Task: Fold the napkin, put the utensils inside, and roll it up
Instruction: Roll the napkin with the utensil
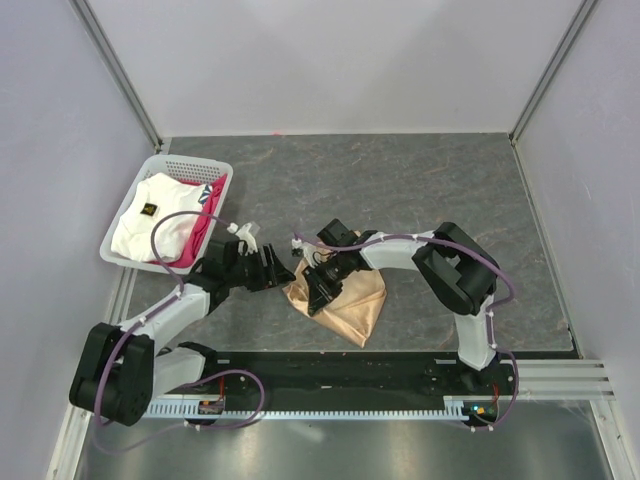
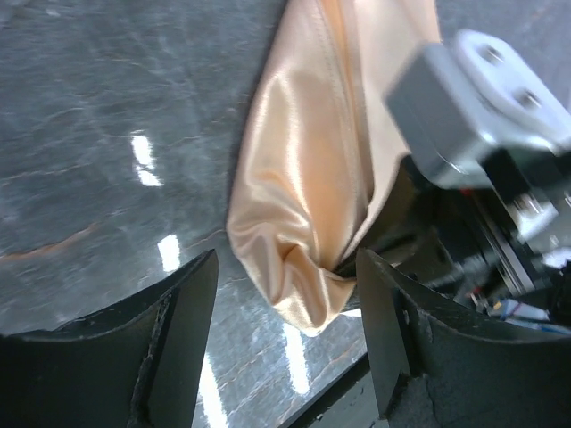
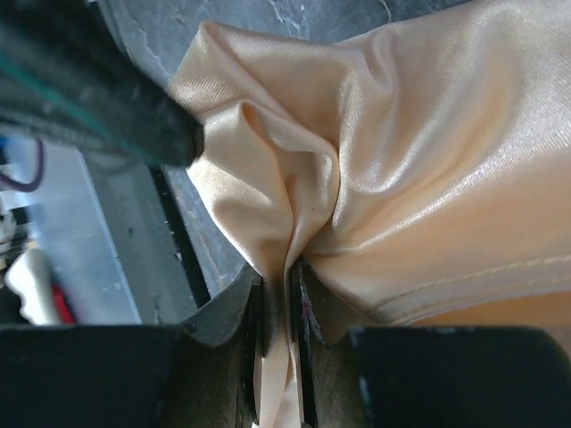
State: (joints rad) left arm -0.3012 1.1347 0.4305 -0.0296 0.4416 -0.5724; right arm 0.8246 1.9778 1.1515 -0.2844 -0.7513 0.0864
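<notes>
the napkin [image 1: 350, 300] lies bunched near the middle of the table [image 1: 420, 190]. the right claw [image 1: 318, 290] is clenched on a gathered fold at the napkin's 9 o'clock edge, cloth pinched between its fingers [image 3: 239, 308]. the left claw [image 1: 283, 272] is released, jaws wide, just at 9 o'clock of that corner, with the cloth's tip showing between them. a basket [image 1: 190, 163] of cloths sits at 10 o'clock.

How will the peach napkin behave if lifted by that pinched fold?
Likely floppy: the napkin bunches into soft folds where the right hand pinches it, so it will probably drape and sag. Its satin sheen suggests it may slip from a light pinch. Looks thin, so probably light; pushing would likely wrinkle it rather than slide it.
</notes>
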